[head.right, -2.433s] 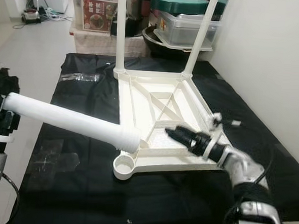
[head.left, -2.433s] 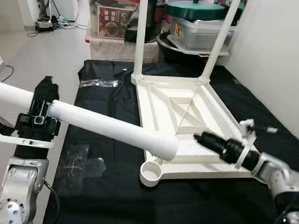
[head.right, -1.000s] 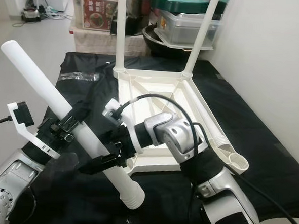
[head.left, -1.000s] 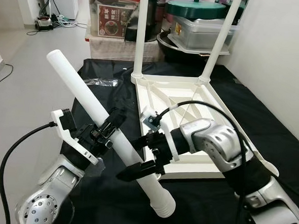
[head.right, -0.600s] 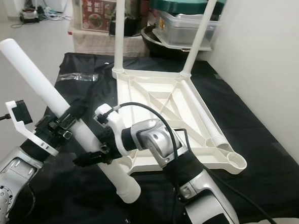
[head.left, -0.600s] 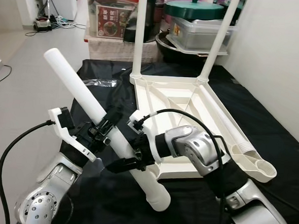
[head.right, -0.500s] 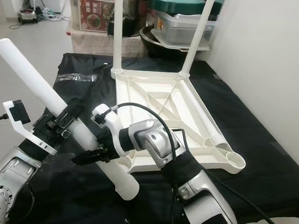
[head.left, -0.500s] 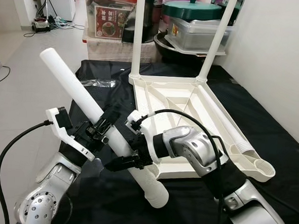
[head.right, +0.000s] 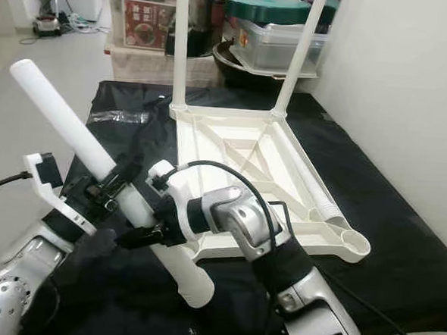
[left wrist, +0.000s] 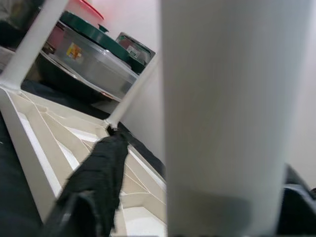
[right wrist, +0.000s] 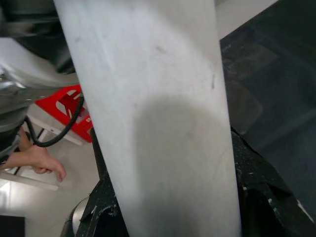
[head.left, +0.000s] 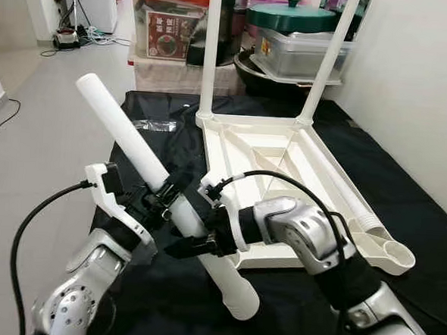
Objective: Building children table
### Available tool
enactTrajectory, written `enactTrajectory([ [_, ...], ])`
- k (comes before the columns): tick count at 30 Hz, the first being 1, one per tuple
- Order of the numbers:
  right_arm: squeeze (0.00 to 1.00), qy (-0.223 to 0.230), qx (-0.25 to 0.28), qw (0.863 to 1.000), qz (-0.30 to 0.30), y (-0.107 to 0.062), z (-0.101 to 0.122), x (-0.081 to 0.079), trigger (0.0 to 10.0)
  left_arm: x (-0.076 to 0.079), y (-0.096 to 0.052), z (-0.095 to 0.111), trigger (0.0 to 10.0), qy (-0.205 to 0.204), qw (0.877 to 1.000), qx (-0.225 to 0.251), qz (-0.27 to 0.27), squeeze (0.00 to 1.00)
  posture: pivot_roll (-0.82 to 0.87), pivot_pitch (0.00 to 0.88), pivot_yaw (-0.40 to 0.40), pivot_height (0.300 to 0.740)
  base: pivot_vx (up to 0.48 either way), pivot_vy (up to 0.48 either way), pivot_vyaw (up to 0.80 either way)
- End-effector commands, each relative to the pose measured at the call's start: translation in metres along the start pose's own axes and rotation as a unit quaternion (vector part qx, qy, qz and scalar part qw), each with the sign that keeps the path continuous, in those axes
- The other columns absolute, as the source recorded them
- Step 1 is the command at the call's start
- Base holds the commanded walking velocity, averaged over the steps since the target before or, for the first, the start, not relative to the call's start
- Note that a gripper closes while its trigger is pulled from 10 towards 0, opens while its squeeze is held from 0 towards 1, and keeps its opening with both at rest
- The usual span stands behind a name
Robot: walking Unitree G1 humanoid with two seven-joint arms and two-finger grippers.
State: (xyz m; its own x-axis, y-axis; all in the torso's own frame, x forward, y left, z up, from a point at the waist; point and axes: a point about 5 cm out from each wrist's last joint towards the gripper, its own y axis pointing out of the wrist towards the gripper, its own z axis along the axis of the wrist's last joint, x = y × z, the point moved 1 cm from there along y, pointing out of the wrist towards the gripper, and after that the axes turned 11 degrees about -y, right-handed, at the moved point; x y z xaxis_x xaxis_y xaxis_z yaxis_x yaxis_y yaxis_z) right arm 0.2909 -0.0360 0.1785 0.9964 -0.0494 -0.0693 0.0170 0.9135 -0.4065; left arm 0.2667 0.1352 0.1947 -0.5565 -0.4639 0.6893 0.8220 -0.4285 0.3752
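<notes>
A loose white table leg (head.left: 127, 135) slants from upper left down toward me, its ribbed end (head.left: 239, 305) low over the black mat. My left gripper (head.left: 163, 203) is shut on its middle. My right gripper (head.left: 192, 244) is shut on it just below. The white tabletop (head.left: 243, 150) lies upside down on the mat, with two legs standing at its far corners (head.left: 211, 53) (head.left: 327, 60). A third leg (head.left: 336, 186) lies along its right edge, and the front right socket (head.left: 397, 258) is open. In the wrist views the leg (left wrist: 222, 98) (right wrist: 158, 123) sits between black fingers (left wrist: 98, 177) (right wrist: 256, 187).
The black mat (head.left: 404, 194) covers the work table under the tabletop. Storage bins (head.left: 171, 28) and a green-lidded container (head.left: 293, 16) stand behind it. A white wall (head.left: 418, 88) runs along the right. Bare grey floor (head.left: 45, 111) lies to the left. A person's hand (right wrist: 39, 160) appears low in the right wrist view.
The leg, earlier held level by my left gripper alone, now slants steeply. My right gripper left the tabletop and took hold of it. In the last half second the leg barely shifted.
</notes>
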Motion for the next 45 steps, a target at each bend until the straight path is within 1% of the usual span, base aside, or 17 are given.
enactTrajectory([
  [1, 0.0, -0.019, 0.025, 0.998, 0.047, 0.003, 0.012, -0.013, 0.0, -0.005, 0.002, -0.002, 10.0, 0.0, 1.0, -0.008, 0.006, 1.0, 0.07, 0.0, -0.078, 0.74, 0.0, 0.0, 0.0],
  [5, 0.0, -0.018, 0.027, 0.999, 0.043, -0.003, 0.012, -0.012, 0.0, 0.008, -0.001, -0.007, 10.0, 0.011, 0.999, -0.034, -0.034, 1.0, 0.07, 0.0, -0.078, 0.74, 0.0, 0.0, 0.0],
  [9, 0.0, -0.013, 0.029, 0.999, 0.033, -0.008, 0.011, -0.009, 0.0, 0.017, -0.002, -0.005, 10.0, -0.004, 0.998, -0.031, -0.058, 1.0, 0.07, 0.0, -0.078, 0.74, 0.0, 0.0, 0.0],
  [10, 0.0, -0.006, 0.035, 0.999, 0.019, -0.014, 0.011, -0.005, 0.0, 0.027, -0.004, 0.0, 10.0, -0.017, 0.996, -0.023, -0.085, 1.0, 0.07, 0.0, -0.08, 0.74, 0.0, 0.0, 0.0],
  [12, 0.0, -0.006, 0.035, 0.999, 0.019, -0.014, 0.011, -0.005, 0.0, 0.027, -0.004, 0.0, 10.0, -0.017, 0.996, -0.023, -0.085, 1.0, 0.07, 0.0, -0.08, 0.74, 0.0, 0.0, 0.0],
  [23, 0.0, 0.024, 0.058, 0.994, -0.088, -0.055, 0.012, 0.028, 0.0, 0.045, -0.01, 0.025, 10.0, -0.015, 0.992, 0.028, -0.124, 1.0, 0.08, 0.0, -0.082, 0.74, 0.0, 0.0, 0.0],
  [28, 0.0, 0.043, 0.089, 0.986, -0.137, -0.073, 0.019, 0.042, 0.0, 0.041, -0.011, 0.029, 10.0, -0.008, 0.994, 0.044, -0.096, 1.0, 0.08, 0.0, -0.082, 0.74, 0.0, 0.0, 0.0],
  [29, 0.0, 0.049, 0.101, 0.981, -0.157, -0.08, 0.023, 0.048, 0.0, 0.036, -0.012, 0.032, 10.0, -0.002, 0.996, 0.054, -0.073, 0.49, 0.09, 0.0, -0.079, 0.74, 0.0, 0.0, 0.0],
  [30, 0.0, 0.049, 0.101, 0.981, -0.157, -0.08, 0.023, 0.048, 0.0, 0.036, -0.012, 0.032, 10.0, -0.002, 0.996, 0.054, -0.073, 0.49, 0.09, 0.0, -0.079, 0.74, 0.0, 0.0, 0.0],
  [31, 0.0, 0.052, 0.118, 0.976, -0.177, -0.089, 0.029, 0.054, 0.0, 0.031, -0.014, 0.034, 10.0, 0.006, 0.997, 0.056, -0.054, 0.09, 0.08, 0.0, -0.078, 0.74, 0.0, 0.0, 0.0],
  [34, 0.0, 0.053, 0.135, 0.97, -0.196, -0.098, 0.035, 0.059, 0.0, 0.026, -0.016, 0.035, 10.0, 0.013, 0.998, 0.056, -0.035, 0.0, 0.09, 0.0, -0.079, 0.74, 0.0, 0.0, 0.0],
  [36, 0.0, 0.052, 0.179, 0.953, -0.238, -0.116, 0.05, 0.071, 0.0, 0.015, -0.023, 0.031, 10.0, 0.043, 0.998, 0.034, 0.0, 0.0, 0.09, 0.0, -0.081, 0.74, 0.0, 0.0, 0.0],
  [39, 0.0, 0.053, 0.207, 0.939, -0.268, -0.123, 0.058, 0.078, 0.0, 0.009, -0.026, 0.029, 10.0, 0.06, 0.998, 0.028, 0.024, 0.0, 0.08, 0.0, -0.082, 0.74, 0.0, 0.0, 0.0],
  [40, 0.0, 0.069, 0.273, 0.889, -0.361, -0.13, 0.068, 0.096, 0.0, -0.012, -0.031, 0.023, 10.0, 0.132, 0.986, 0.018, 0.104, 0.0, 0.1, 0.0, -0.091, 0.74, 0.0, 0.0, 0.0],
  [42, 0.0, 0.1, 0.313, 0.854, -0.404, -0.128, 0.07, 0.105, 0.0, -0.024, -0.035, 0.02, 10.0, 0.189, 0.97, 0.012, 0.15, 0.0, 0.11, 0.0, -0.094, 0.74, 0.0, 0.0, 0.0],
  [44, 0.0, 0.1, 0.313, 0.854, -0.404, -0.128, 0.07, 0.105, 0.0, -0.024, -0.035, 0.02, 10.0, 0.189, 0.97, 0.012, 0.15, 0.0, 0.11, 0.0, -0.094, 0.74, 0.0, 0.0, 0.0],
  [45, 0.0, 0.113, 0.324, 0.844, -0.412, -0.127, 0.07, 0.107, 0.0, -0.028, -0.036, 0.019, 10.0, 0.203, 0.966, 0.008, 0.16, 0.0, 0.11, 0.0, -0.094, 0.74, 0.0, 0.0, 0.0],
])
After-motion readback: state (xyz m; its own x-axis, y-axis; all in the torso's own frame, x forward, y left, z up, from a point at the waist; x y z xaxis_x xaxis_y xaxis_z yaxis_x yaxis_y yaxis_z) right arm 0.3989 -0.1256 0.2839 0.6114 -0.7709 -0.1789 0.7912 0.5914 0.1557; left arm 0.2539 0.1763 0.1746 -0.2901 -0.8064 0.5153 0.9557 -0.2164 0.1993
